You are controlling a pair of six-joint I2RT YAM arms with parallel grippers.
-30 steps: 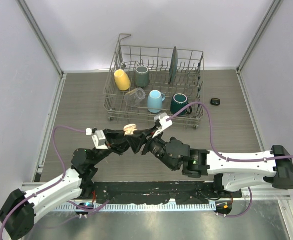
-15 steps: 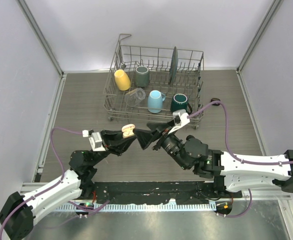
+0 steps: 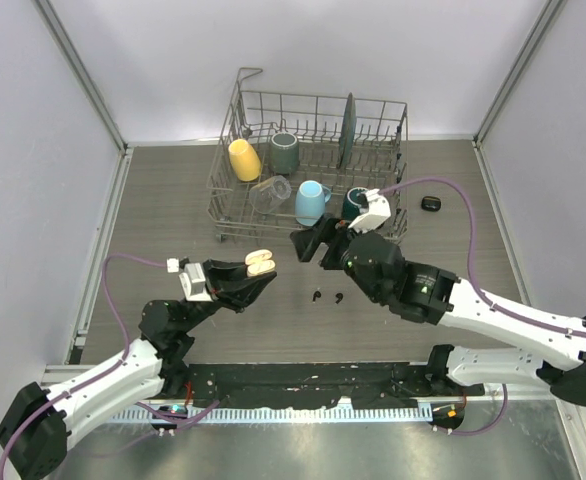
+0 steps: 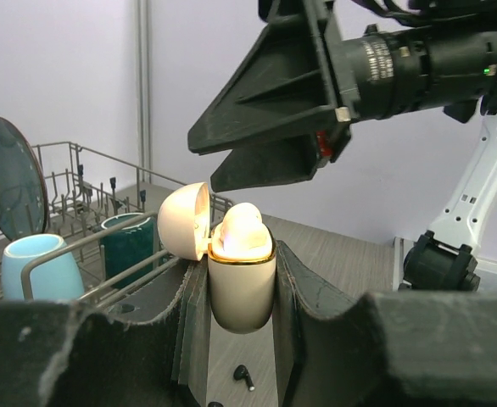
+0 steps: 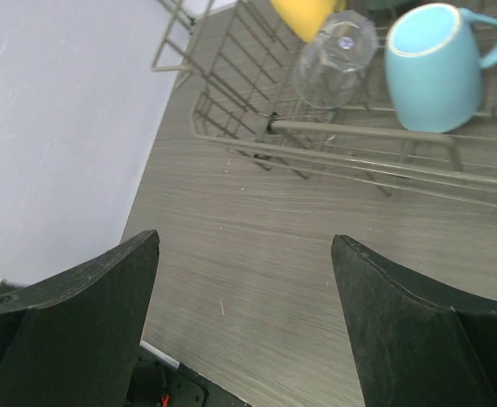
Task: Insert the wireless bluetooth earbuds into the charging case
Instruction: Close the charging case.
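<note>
A wire dish rack stood at 12 o'clock on the wooden table. Inside it, a yellow mug lay at 10 o'clock. A grey-green mug sat at 11 and a dark plate stood upright at 1. A clear glass lay at 8, a light blue mug at 6 and a dark green mug at 4.

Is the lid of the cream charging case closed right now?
No, the cream charging case has its lid hinged open to one side.

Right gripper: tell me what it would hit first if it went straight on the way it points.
Probably the left wall, past the dish rack corner. The open right gripper aims nearly level to the left, only slightly down; depth is hard to judge.
</note>
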